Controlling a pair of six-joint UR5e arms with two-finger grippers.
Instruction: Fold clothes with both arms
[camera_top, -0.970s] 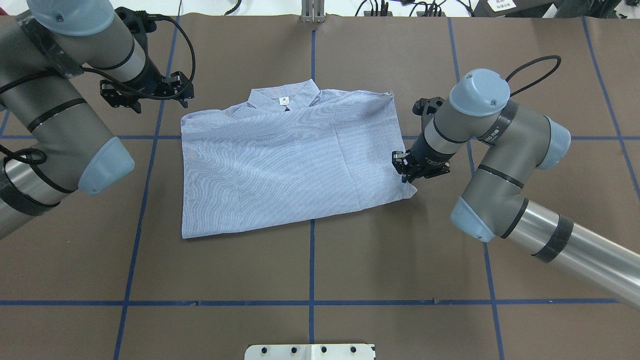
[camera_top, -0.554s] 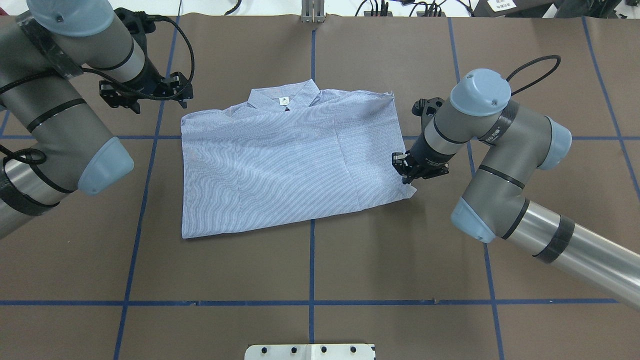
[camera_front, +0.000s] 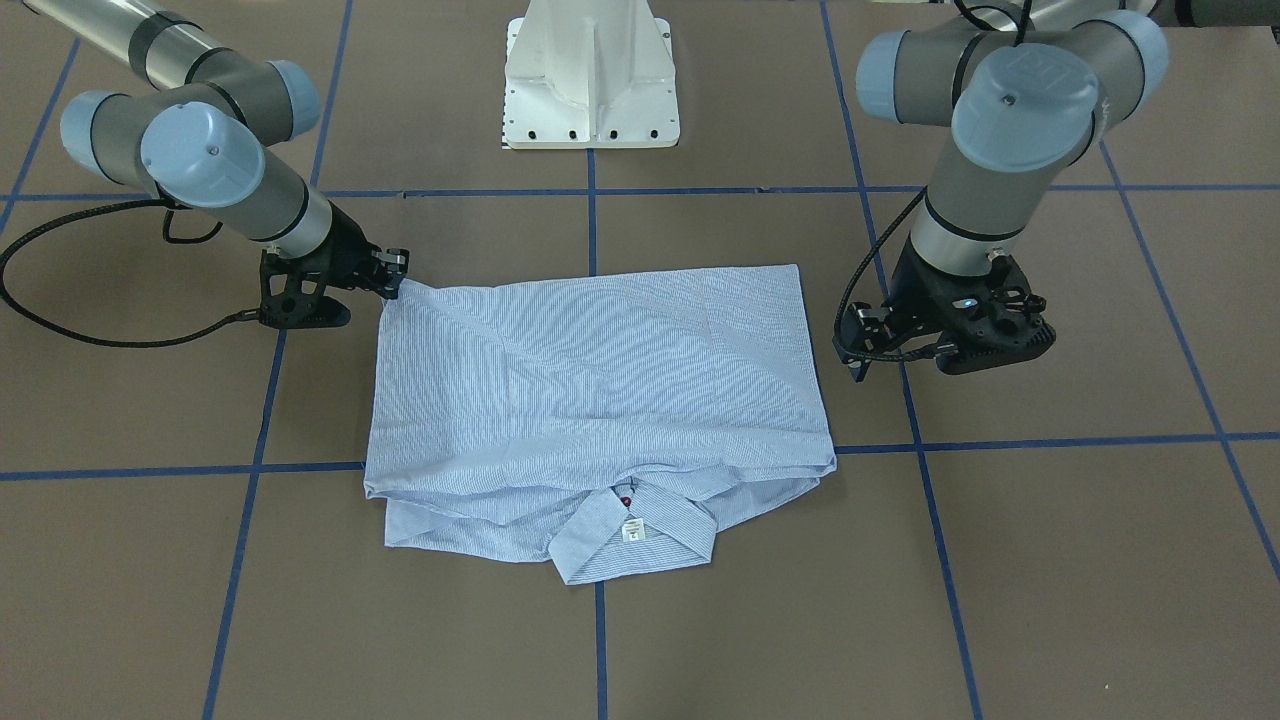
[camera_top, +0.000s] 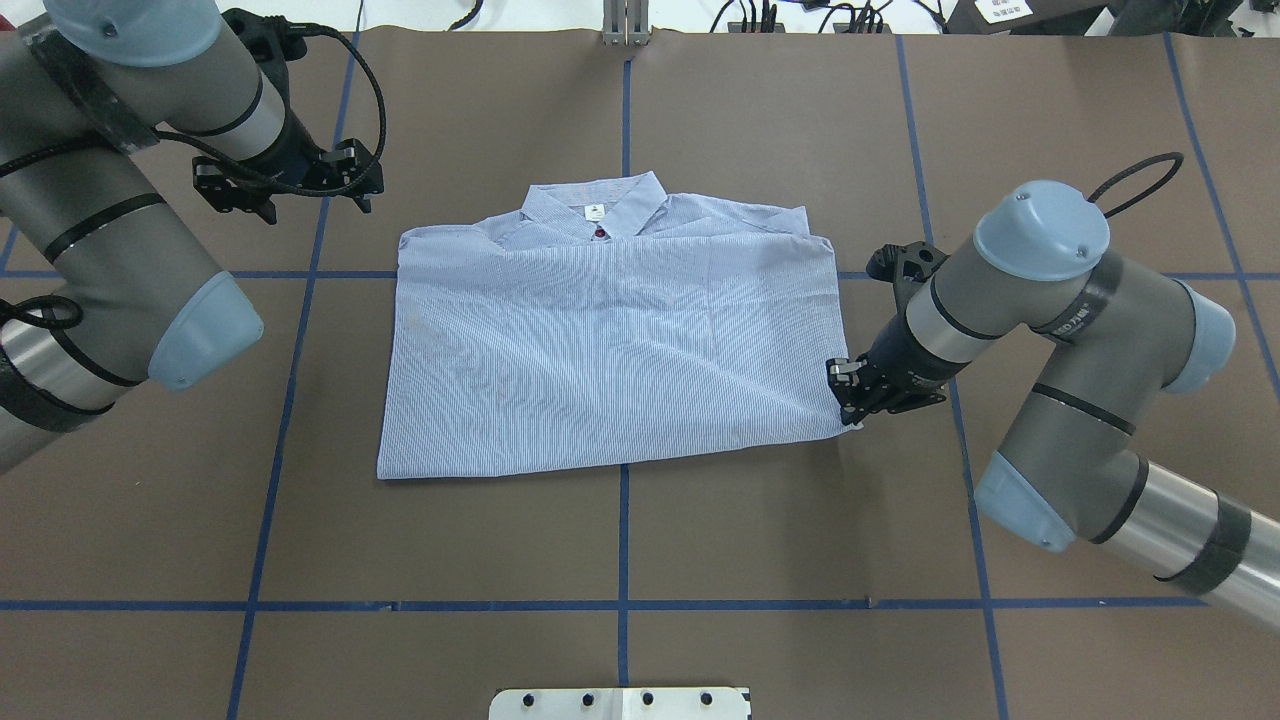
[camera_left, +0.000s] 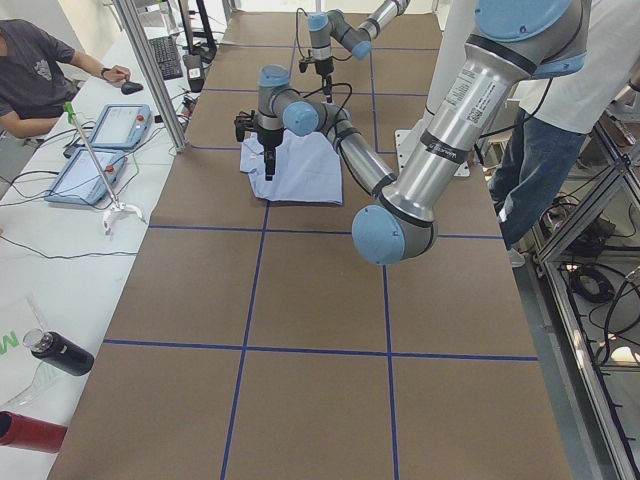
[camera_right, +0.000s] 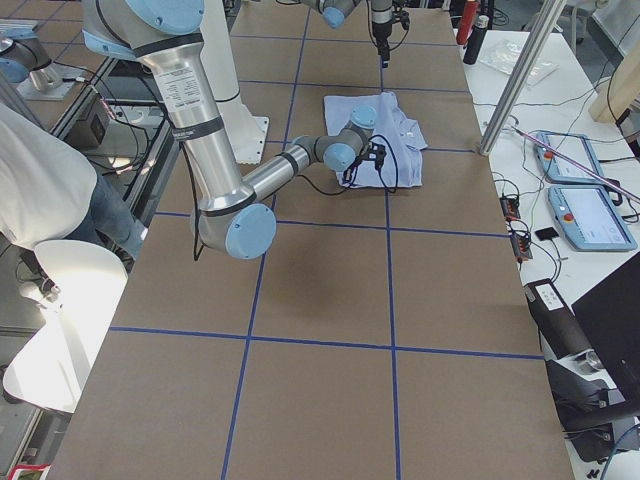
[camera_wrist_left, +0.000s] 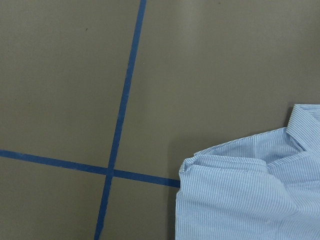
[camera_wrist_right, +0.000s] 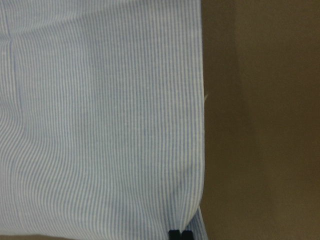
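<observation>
On the brown table (camera_top: 800, 520), near its middle, lies the striped blue-and-white shirt (camera_top: 610, 340), folded into a rough rectangle with the sleeves out of sight. Its collar (camera_top: 597, 207) sits at the edge farthest from the robot, with a small white label (camera_top: 594, 211) inside it and a dark red button (camera_top: 600, 232) just below. The cloth lies mostly flat. A diagonal crease runs toward the near corner on the robot's right, where the fabric rises slightly off the table.

At that corner the right gripper (camera_top: 850, 412) is pinched closed on the edge of the shirt. Its wrist camera shows striped cloth running down to a black fingertip (camera_wrist_right: 180, 234) at the bottom of the picture.

The left gripper (camera_top: 317, 210) is beyond the shirt's far left corner and clear of the cloth. Its fingers are spread apart and hold nothing. Its wrist camera looks down on the shirt's shoulder and on crossing lines of blue tape (camera_wrist_left: 120, 125).

More tape lines divide the table into squares. The white robot base (camera_front: 590, 75) stands on the near side, between the two arms.
</observation>
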